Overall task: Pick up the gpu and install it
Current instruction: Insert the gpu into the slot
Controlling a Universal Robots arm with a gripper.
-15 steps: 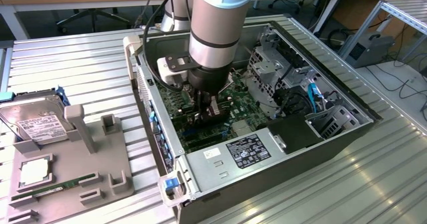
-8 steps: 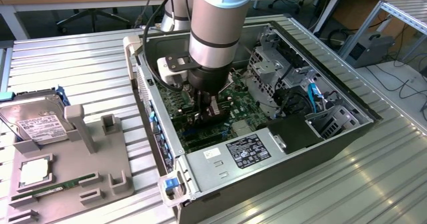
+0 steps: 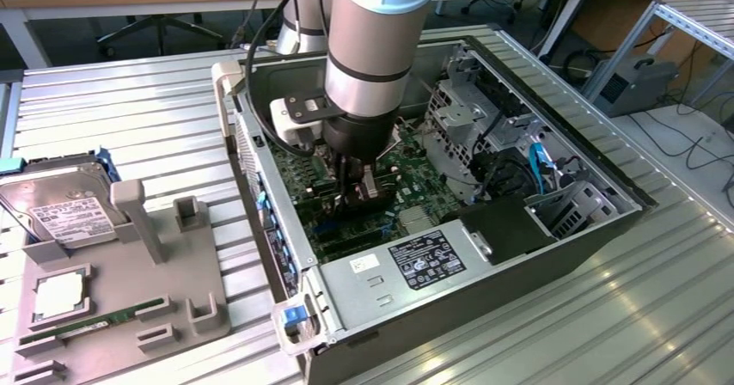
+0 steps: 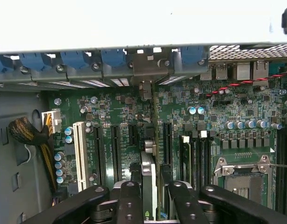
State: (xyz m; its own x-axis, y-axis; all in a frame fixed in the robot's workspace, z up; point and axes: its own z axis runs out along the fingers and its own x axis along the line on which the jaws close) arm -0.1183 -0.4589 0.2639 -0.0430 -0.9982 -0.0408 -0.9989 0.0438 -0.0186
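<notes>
Metal slats of the counter [image 3: 137, 101] carry an open computer case [image 3: 596, 230]. Inside it, the hand [image 4: 150, 196] pinches the gpu [image 4: 149, 177] edge-on over the motherboard [image 4: 237, 112], with a hard drive [image 3: 58, 204] at nine o'clock from the case.

computer case [image 3: 573, 239]: 1 | gpu [image 4: 149, 184]: 1 | hard drive [image 3: 58, 209]: 1, exterior view's left | green memory stick [image 3: 86, 325]: 1, near left | grey holder tray [image 3: 172, 273]: 1 | white slot [image 4: 79, 154]: 1 | gripper [image 4: 150, 205]: 1
</notes>
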